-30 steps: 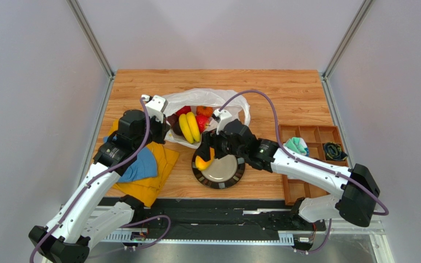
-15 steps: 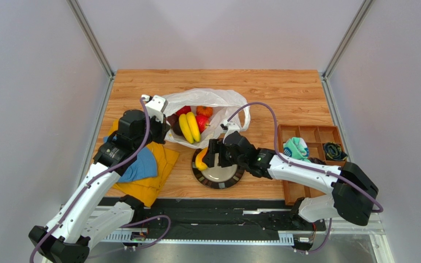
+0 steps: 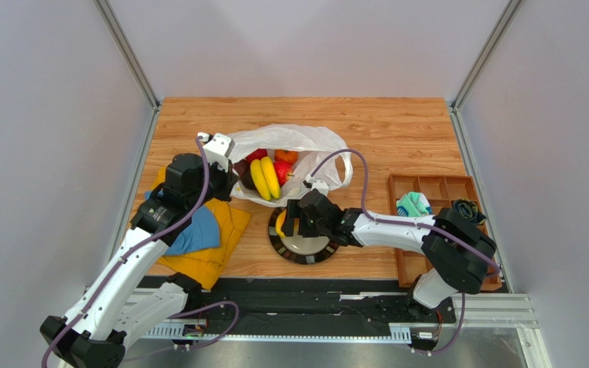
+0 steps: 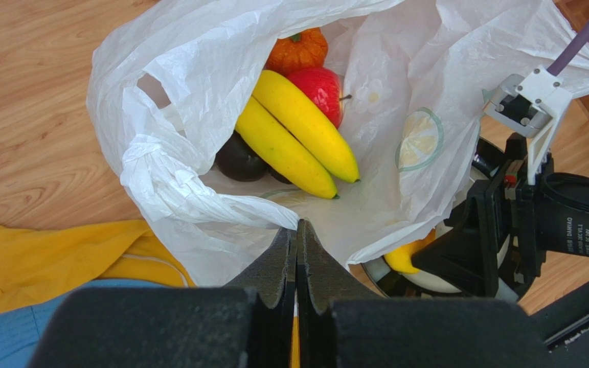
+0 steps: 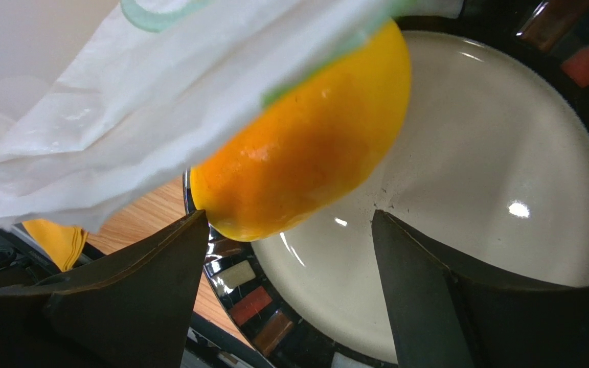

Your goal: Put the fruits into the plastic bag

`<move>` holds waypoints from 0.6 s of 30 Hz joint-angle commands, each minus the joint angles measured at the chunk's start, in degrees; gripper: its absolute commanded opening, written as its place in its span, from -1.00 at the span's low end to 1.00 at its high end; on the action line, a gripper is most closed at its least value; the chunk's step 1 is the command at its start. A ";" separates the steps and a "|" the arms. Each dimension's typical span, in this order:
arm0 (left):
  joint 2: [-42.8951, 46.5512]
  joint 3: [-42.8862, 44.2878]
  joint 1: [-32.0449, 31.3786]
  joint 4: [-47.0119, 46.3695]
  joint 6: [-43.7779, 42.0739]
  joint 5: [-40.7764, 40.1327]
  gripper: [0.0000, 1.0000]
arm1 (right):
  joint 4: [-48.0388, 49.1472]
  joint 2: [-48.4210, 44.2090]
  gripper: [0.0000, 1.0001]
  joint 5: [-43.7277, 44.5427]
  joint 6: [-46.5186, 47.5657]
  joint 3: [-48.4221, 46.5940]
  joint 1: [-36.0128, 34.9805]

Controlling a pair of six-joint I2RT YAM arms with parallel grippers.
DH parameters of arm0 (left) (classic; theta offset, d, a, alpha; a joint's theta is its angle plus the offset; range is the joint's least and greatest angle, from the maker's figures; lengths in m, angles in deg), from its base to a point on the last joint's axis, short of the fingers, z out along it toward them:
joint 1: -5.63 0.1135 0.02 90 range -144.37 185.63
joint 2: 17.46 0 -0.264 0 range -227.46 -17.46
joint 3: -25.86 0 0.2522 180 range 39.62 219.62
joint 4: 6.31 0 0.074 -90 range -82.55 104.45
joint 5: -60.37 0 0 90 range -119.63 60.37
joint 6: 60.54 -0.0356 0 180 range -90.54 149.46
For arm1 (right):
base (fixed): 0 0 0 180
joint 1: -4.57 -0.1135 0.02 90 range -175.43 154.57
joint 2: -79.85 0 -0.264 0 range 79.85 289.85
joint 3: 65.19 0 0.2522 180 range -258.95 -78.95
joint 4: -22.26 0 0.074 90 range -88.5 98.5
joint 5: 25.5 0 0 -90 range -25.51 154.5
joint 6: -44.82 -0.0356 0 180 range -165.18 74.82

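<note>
a wooden table [image 3: 397, 130] carries everything. the plastic bag [image 3: 305, 140] lies open near its middle, mouth toward the arms, its film crumpled and printed with a lemon slice. left of the bag a yellow cloth [image 3: 224, 230] is spread out with a blue cloth [image 3: 198, 234] on top of it. at the right edge sits a wooden tray [image 3: 409, 264] with compartments. just in front of the bag is a black plate [image 3: 305, 253] with a pale centre, and the bag's near edge drapes over its rim. the left gripper [image 4: 296, 257] has its jaws pressed fully together on the bag's near hem, pinching the film. the right gripper [image 5: 286, 218] hangs low over the plate with its jaws spread wide, one on each side of the mango [image 5: 305, 146], holding nothing. the mango rests on the plate's left side, just in front of the bag's edge. inside the bag lie two bananas [image 4: 297, 134], a red apple [image 4: 321, 88], a ribbed orange fruit [image 4: 297, 50] and a dark round fruit [image 4: 240, 157] tucked beneath the bananas.
</note>
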State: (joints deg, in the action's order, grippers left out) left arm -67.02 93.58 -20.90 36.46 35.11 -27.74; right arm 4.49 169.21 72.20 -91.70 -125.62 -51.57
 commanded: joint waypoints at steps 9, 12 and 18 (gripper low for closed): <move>0.69 2.38 -0.11 -0.63 0.42 0.83 -1.00 | 5.33 2.39 0.66 3.54 -2.96 -3.25 -0.29; 0.78 2.38 -0.11 -0.63 0.42 0.92 -1.00 | 4.37 3.27 0.68 4.77 -2.87 -4.38 -0.29; 0.78 2.47 -0.11 -0.63 0.50 1.01 -1.00 | -0.91 5.29 0.74 7.50 -4.71 -7.99 -0.29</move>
State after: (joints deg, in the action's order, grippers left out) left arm -67.02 93.58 -20.90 36.46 35.13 -27.52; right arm 4.79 173.41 75.67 -93.95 -130.19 -51.55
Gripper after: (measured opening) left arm 0.007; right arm 0.862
